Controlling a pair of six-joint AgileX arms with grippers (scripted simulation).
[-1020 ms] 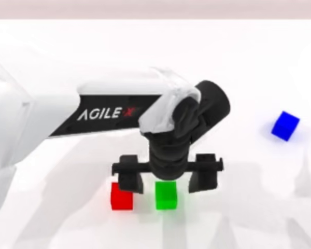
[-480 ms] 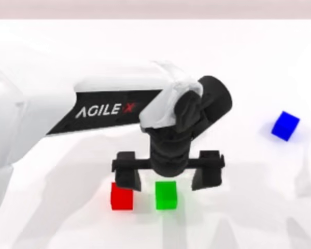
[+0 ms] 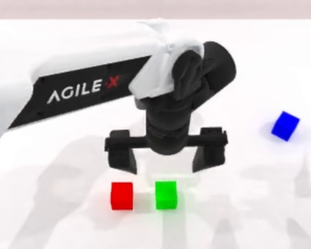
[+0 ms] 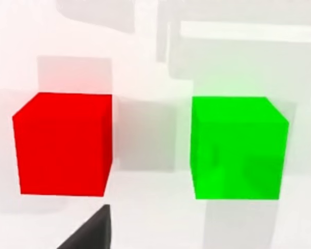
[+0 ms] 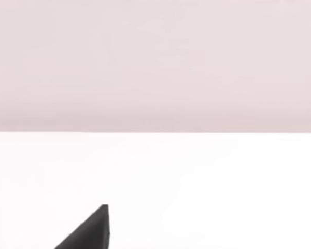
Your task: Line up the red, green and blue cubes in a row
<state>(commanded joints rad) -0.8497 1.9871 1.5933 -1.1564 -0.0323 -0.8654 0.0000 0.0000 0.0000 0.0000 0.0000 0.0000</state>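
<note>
The red cube (image 3: 122, 195) and the green cube (image 3: 166, 194) sit side by side near the table's front edge with a small gap between them. The left wrist view shows the same red cube (image 4: 65, 144) and green cube (image 4: 238, 148). My left gripper (image 3: 167, 166) hovers open just behind and above them, fingers spread wide, holding nothing. The blue cube (image 3: 285, 125) lies alone, turned at an angle, at the far right. Of my right gripper (image 5: 90, 233) only a dark tip shows in its own wrist view, facing bare table and wall.
The left arm (image 3: 88, 88) reaches across the table from the left. Open white table surface (image 3: 238, 197) lies between the green cube and the blue cube.
My left gripper has lifted and drawn back from the red and green cubes, staying open. The cubes have not moved.
</note>
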